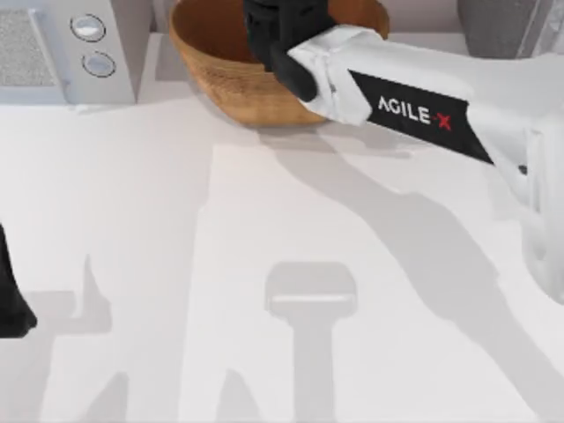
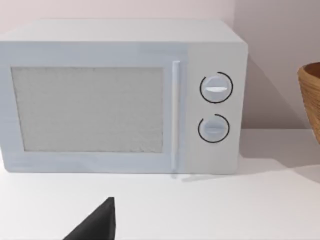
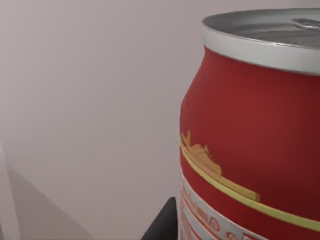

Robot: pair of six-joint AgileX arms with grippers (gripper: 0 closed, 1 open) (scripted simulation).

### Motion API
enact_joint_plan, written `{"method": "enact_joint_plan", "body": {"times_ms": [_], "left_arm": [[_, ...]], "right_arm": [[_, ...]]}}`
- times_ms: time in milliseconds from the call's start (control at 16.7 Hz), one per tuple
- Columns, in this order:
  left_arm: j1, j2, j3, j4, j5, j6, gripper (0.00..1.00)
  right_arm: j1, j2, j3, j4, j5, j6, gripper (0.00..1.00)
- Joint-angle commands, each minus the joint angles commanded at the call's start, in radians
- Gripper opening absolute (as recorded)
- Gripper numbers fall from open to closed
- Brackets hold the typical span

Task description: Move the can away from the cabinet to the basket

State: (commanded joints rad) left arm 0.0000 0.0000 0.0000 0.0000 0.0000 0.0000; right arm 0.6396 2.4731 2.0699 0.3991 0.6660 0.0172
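The right end effector (image 1: 280, 35) hangs over the basket (image 1: 220, 75) at the far edge of the bench (image 1: 176, 264), pinching the can (image 3: 250, 135), which sits upright close to the right wrist camera. Transport appears complete; release into the basket remains. The right arm reads "AGILE-X"; the can's label text is illegible. The left end effector (image 1: 13, 308) is parked at the left edge, finger state indeterminable.

The can (image 3: 250, 150) — red-sided with a silver top, a gold stripe and white band around it — stands upright, close to the right wrist camera. The basket (image 1: 220, 70) — smooth brown wood, bowl-shaped — sits at the bench's far edge, and the dark grey cabinet (image 1: 493, 26) lies to its right.
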Motion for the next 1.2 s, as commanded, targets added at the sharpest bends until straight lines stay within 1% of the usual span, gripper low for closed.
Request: {"method": "enact_joint_plan", "body": {"times_ms": [240, 1020, 1080, 1200], "left_arm": [[0.000, 0.000, 0.000, 0.000, 0.000, 0.000, 1.00], [0.000, 0.000, 0.000, 0.000, 0.000, 0.000, 1.00], [0.000, 0.000, 0.000, 0.000, 0.000, 0.000, 1.00], [0.000, 0.000, 0.000, 0.000, 0.000, 0.000, 1.00]], "right_arm": [[-0.002, 0.007, 0.008, -0.003, -0.002, 0.000, 0.00], [-0.002, 0.007, 0.008, -0.003, -0.002, 0.000, 0.98], [-0.002, 0.007, 0.008, -0.003, -0.002, 0.000, 1.00], [-0.002, 0.007, 0.008, -0.003, -0.002, 0.000, 1.00]]}}
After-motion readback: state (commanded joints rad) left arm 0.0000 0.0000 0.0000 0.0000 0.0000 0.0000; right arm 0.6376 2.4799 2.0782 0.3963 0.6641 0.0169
